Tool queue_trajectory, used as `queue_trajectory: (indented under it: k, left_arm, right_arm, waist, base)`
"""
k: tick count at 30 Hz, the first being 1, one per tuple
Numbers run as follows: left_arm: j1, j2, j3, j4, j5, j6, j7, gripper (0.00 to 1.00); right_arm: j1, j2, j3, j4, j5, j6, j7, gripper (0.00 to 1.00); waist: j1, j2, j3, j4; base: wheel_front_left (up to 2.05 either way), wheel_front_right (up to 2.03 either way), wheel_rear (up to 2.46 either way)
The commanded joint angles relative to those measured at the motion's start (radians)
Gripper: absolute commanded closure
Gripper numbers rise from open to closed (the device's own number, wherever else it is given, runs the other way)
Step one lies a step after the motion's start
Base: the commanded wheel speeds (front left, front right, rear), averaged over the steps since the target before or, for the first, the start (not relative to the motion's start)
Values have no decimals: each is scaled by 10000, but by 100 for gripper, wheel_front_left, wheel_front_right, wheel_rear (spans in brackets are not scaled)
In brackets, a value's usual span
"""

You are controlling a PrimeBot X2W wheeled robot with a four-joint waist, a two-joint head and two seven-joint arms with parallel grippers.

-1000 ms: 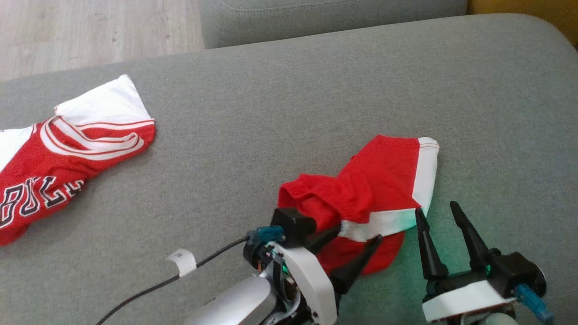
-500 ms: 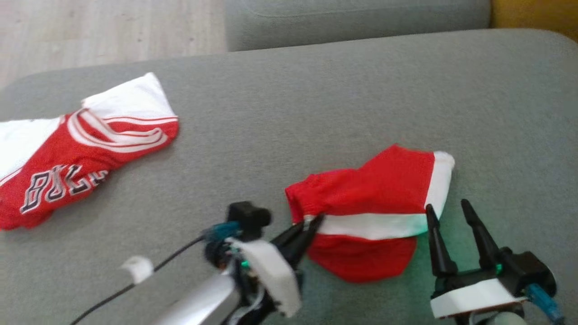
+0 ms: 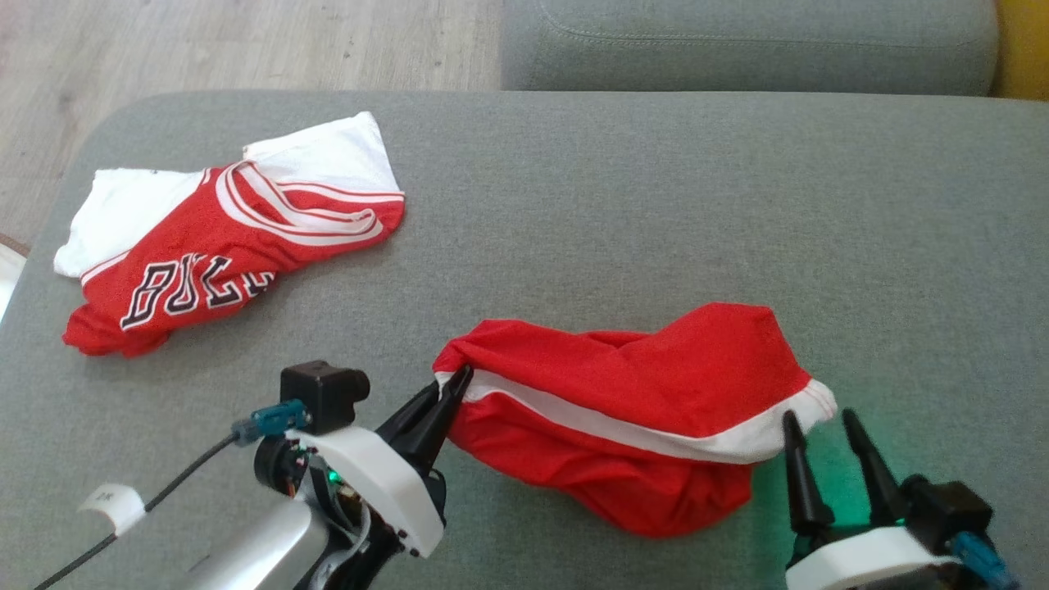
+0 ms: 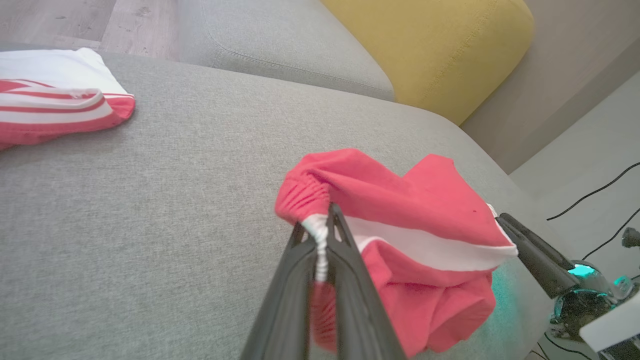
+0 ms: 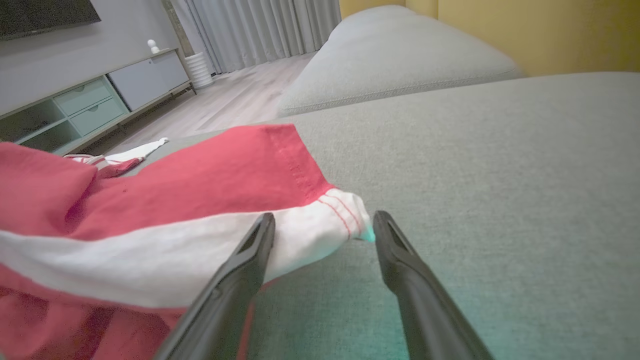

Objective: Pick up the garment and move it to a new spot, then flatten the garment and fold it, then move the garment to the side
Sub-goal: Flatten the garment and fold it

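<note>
Left end effector is clamped shut on the white-striped waistband end of the red shorts, which lie crumpled on the grey sofa cushion. Right end effector is wide open and grips nothing, with the shorts' white hem corner between its fingers.

jersey cut by left edge, shorts centre-right

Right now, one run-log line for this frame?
left claw: shut on shorts waistband | right claw: open at white hem | shorts: crumpled on couch | jersey: far left, apart
</note>
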Motion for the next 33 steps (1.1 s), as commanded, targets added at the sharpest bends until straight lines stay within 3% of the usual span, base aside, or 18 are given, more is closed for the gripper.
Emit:
queue_trajectory:
  k: [1,9,15,28,33]
  left_arm:
    - [-286,240,494,-209,-33,22,-169,100]
    - [-271,259,481,69,22,6,-288,100]
    - [-284,413,637,500,-57,-1,-361,100]
    - [-317,466,671,1809,-293,-352,-391,100]
    - [-433,361,624,2085,-304,-470,-408,100]
  right_arm:
    - [-353,-74,391,47,133,-7,4,0]
    - [-604,-74,319,305,655,-7,4,0]
    - [-782,-106,743,702,1895,-7,4,0]
    - [-1403,-1323,3529,601,7147,-7,4,0]
    - [-1744,-2002,4498,576,8314,-7,4,0]
  waist:
    - [0,0,42,53]
    - [0,0,118,95]
    - [0,0,61,178]
    - [0,0,-79,463]
    - [0,0,-86,581]
  base:
    - [0,0,0]
    - [0,0,0]
    - [0,0,0]
    - [0,0,0]
    - [0,0,0]
